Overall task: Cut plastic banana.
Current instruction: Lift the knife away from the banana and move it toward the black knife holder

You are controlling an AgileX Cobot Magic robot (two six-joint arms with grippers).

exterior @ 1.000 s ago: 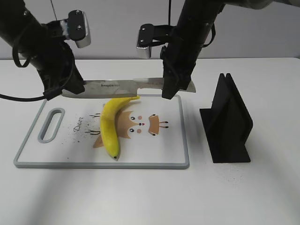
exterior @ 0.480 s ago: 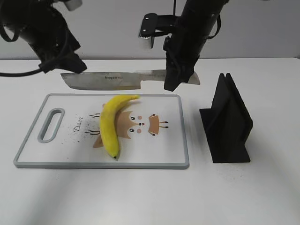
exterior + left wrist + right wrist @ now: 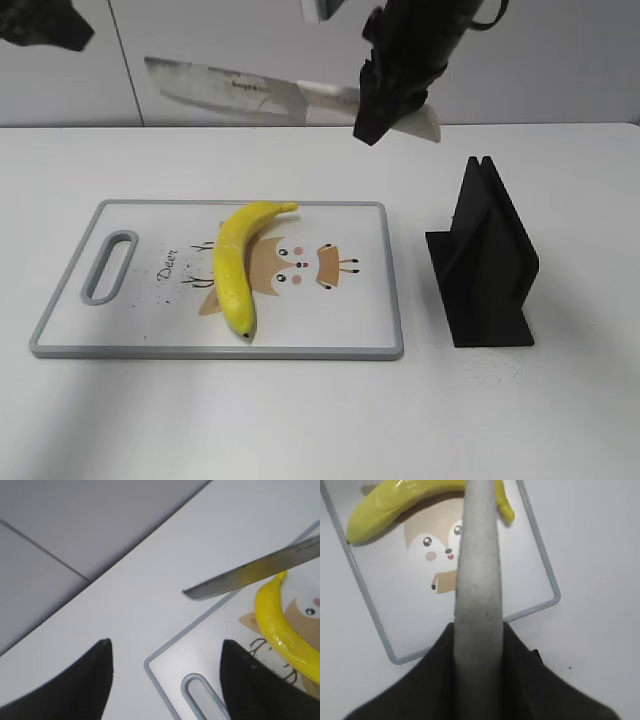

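The plastic banana [image 3: 237,262] lies whole on the white cutting board [image 3: 350,320], stem at the far edge, dark tip near the front. It also shows in the left wrist view [image 3: 280,625] and the right wrist view [image 3: 405,500]. My right gripper [image 3: 385,105] is shut on the handle of a steel knife [image 3: 235,90] and holds it tilted, blade tip up, high above the board's far edge. The handle [image 3: 477,595] sits between its jaws [image 3: 478,645]. My left gripper [image 3: 165,652] is open and empty, high above the board's left end; only a part of the left arm [image 3: 40,22] shows at the exterior view's top left.
A black knife stand [image 3: 485,262] stands on the table right of the board. The board has a handle slot [image 3: 108,265] at its left end and a printed deer drawing in the middle. A grey wall runs behind the white table.
The right gripper has lifted the knife well up from just above the banana. The left gripper has risen up and to the left, away from the blade, nearly out of the exterior view.
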